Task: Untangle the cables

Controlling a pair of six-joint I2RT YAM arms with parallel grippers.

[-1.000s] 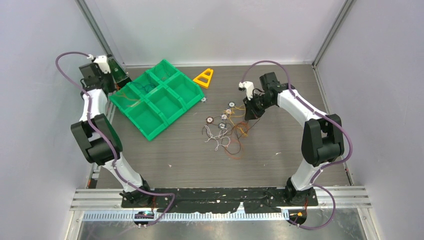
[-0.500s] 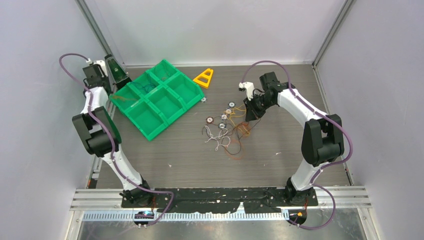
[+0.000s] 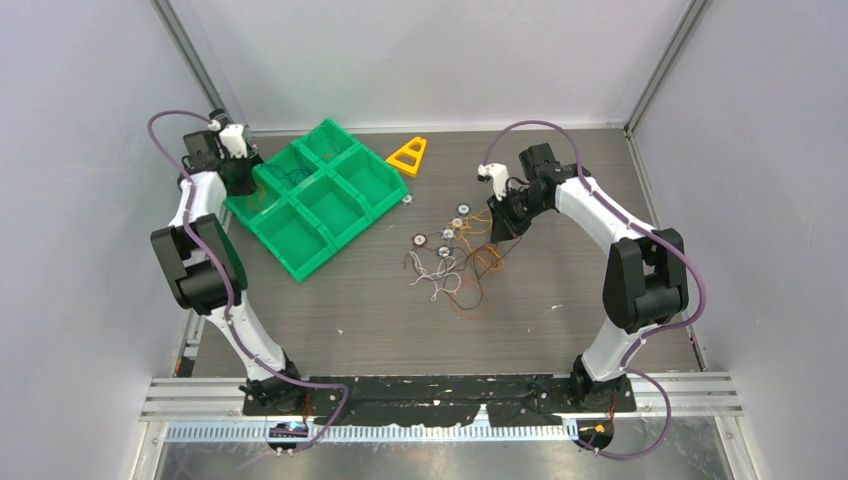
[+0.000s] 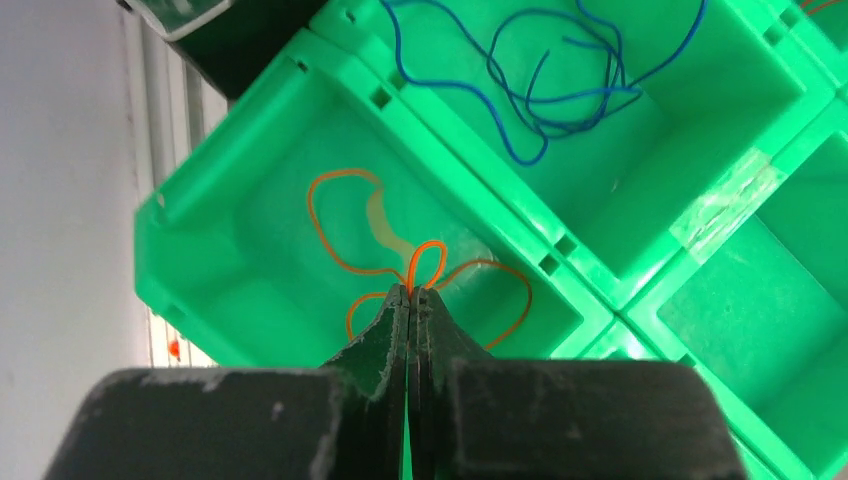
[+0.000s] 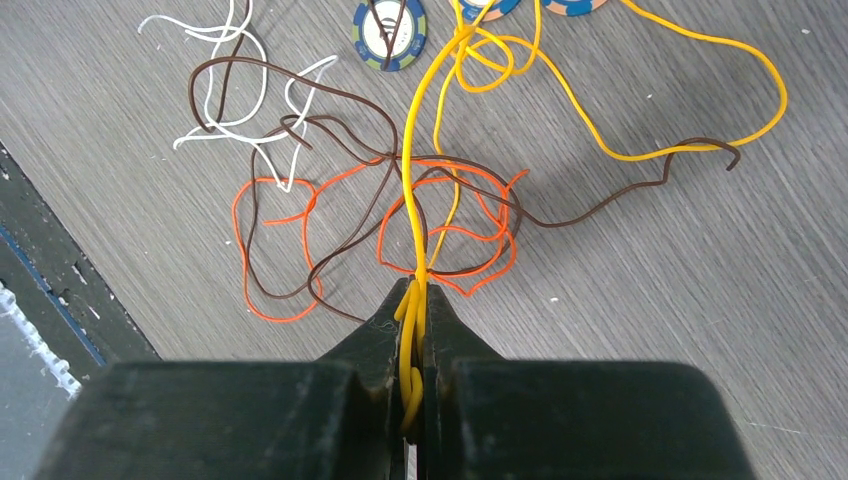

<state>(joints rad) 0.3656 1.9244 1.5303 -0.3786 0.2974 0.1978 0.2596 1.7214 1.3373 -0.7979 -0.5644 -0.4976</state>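
Our left hand point(image 4: 410, 295) pinches a thin orange wire point(image 4: 428, 244) over the green compartment tray point(image 4: 250, 105); right hand point(image 5: 414, 300) grips a thin yellow wire point(image 5: 408, 150), brown-white-orange tangle point(image 5: 300, 190) largely unsorted.

From above we cannot separate the cables point(image 3: 455, 265) strand by strand. The blue cable point(image 4: 525, 158) and tray point(image 4: 300, 90) run off the left wrist view's top; the orange cable point(image 4: 340, 172) passes behind the left tool point(image 4: 410, 292). The right wrist view crops the discs point(image 5: 390, 35) and white cable point(image 5: 215, 35); the yellow cable point(image 5: 410, 180) vanishes inside the right tool point(image 5: 418, 285).
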